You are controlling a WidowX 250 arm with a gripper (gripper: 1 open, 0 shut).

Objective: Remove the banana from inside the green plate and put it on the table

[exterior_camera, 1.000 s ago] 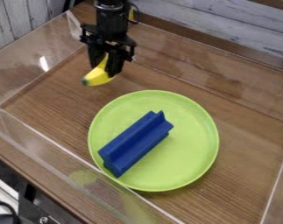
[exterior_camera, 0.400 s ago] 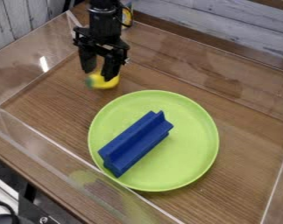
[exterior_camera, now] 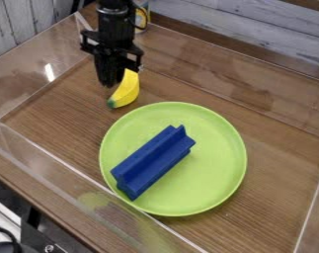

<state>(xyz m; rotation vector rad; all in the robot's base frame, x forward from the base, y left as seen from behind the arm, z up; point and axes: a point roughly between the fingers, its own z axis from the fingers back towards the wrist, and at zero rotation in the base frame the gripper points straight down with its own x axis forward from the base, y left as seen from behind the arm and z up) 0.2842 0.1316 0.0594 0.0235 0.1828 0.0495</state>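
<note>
The banana (exterior_camera: pixel 124 91), small and yellow, lies on the table (exterior_camera: pixel 56 128) just outside the upper-left rim of the green plate (exterior_camera: pixel 214 128). My gripper (exterior_camera: pixel 109 75) hangs right over the banana's far end with its fingers drawn together and shut; nothing shows between them. Whether the fingertips touch the banana I cannot tell. A blue block (exterior_camera: pixel 154 158) lies across the middle of the plate.
Clear acrylic walls (exterior_camera: pixel 30 74) border the wooden tabletop on all sides. The plate takes up the centre and right. Bare wood shows to the left of the plate and along the back.
The banana hung in my gripper above the table a second ago; now it rests on the wood. The jaws have let it go and closed, and the gripper has lifted slightly.
</note>
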